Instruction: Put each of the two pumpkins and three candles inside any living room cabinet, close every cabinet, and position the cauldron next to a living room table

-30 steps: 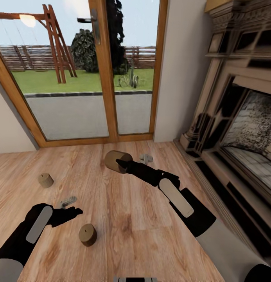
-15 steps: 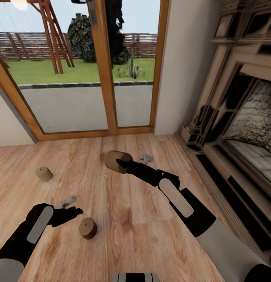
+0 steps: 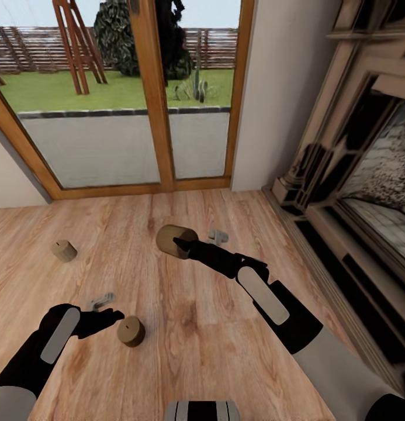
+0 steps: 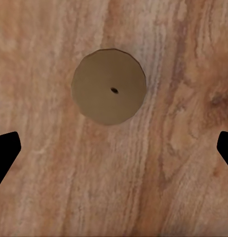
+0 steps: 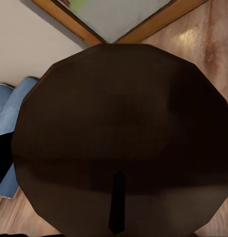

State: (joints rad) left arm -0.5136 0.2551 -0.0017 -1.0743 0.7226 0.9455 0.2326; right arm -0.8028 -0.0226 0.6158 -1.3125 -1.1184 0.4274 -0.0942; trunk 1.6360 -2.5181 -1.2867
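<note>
A tan candle (image 3: 172, 238) lies sideways in my right gripper (image 3: 187, 242), which is shut on it above the wooden floor; in the right wrist view its dark end (image 5: 119, 138) sits close to the camera. A second candle (image 3: 132, 331) stands upright on the floor just right of my left gripper (image 3: 107, 309), which is open. From the left wrist camera that candle (image 4: 109, 86) is seen from above, beyond the spread fingertips (image 4: 5, 153). A third candle (image 3: 64, 250) stands on the floor further left. The pumpkins, cabinet and cauldron are out of view.
Wood-framed glass patio doors (image 3: 161, 117) close off the far side, with a garden beyond. A large ornate fireplace (image 3: 354, 187) runs along the right, its hearth step reaching onto the floor. A pale wall section (image 3: 278, 99) stands between them.
The whole view has tilted down and shifted; both arms keep their pose. The floor candle by my left gripper now lies a little closer to it.
</note>
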